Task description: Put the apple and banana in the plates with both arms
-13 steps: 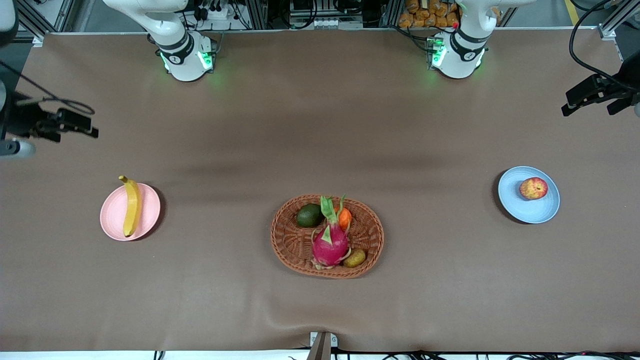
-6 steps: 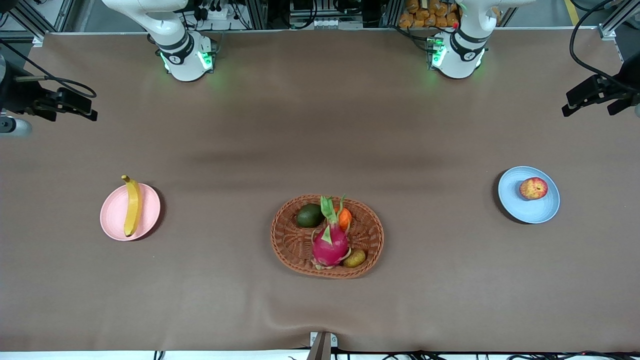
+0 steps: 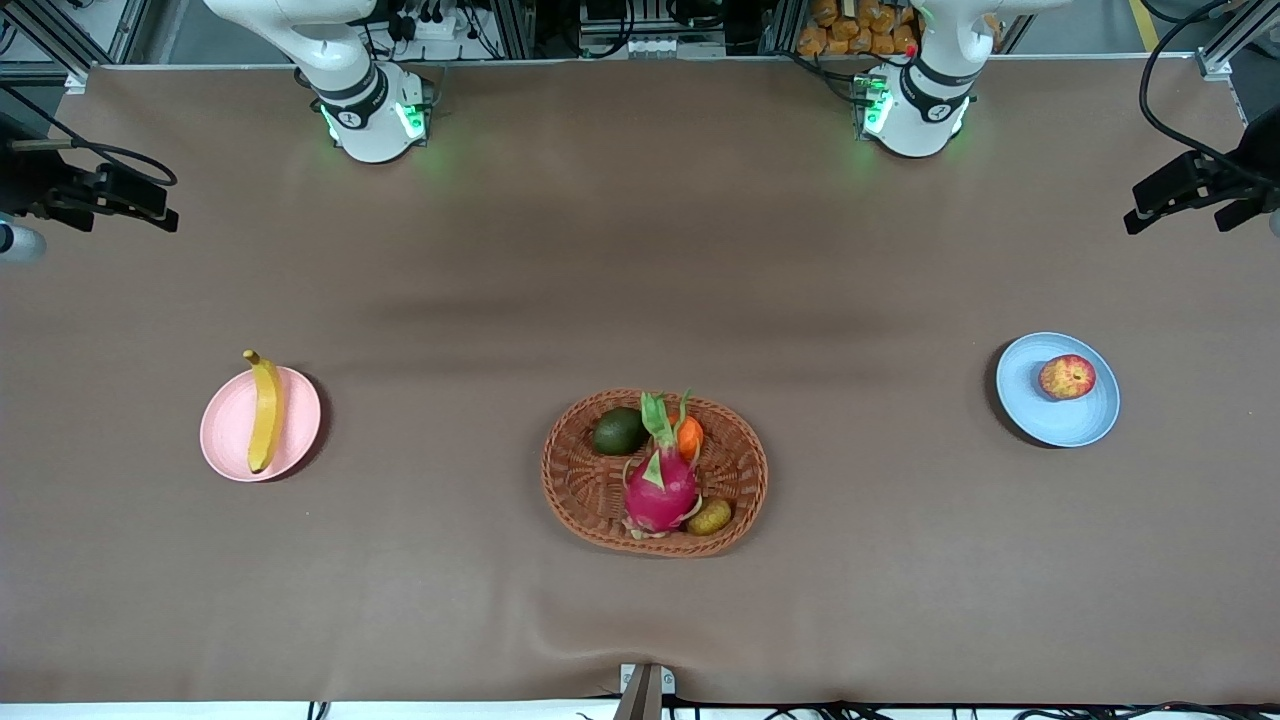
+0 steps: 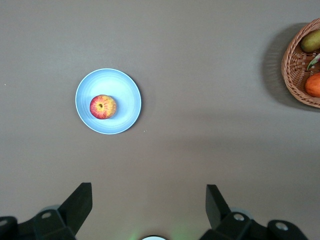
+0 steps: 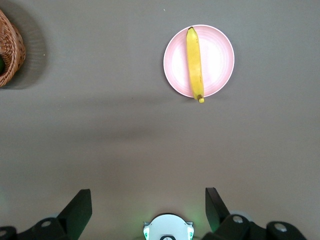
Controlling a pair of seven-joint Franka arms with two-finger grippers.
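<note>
The banana [image 3: 265, 412] lies on the pale pink plate [image 3: 231, 430] toward the right arm's end of the table; both show in the right wrist view, banana [image 5: 194, 62] on plate [image 5: 217, 60]. The apple [image 3: 1067, 377] sits on the light blue plate [image 3: 1060, 415] toward the left arm's end; in the left wrist view the apple [image 4: 102, 106] rests on its plate [image 4: 125, 95]. My right gripper [image 5: 148, 210] is open and empty, high over bare table at its end [image 3: 150, 205]. My left gripper [image 4: 149, 207] is open and empty, high over the table's other end [image 3: 1160, 205].
A brown wicker basket [image 3: 590, 490] stands mid-table nearer the front camera, holding a pink dragon fruit [image 3: 660, 488], a dark green fruit [image 3: 620, 431], an orange fruit [image 3: 689, 436] and a brownish-green oval fruit [image 3: 709, 517]. The arm bases [image 3: 375, 115] stand along the table's back edge.
My right gripper has drawn away from the pink plate, toward the arm bases and the table's end. The left gripper, fruit and plates have not moved.
</note>
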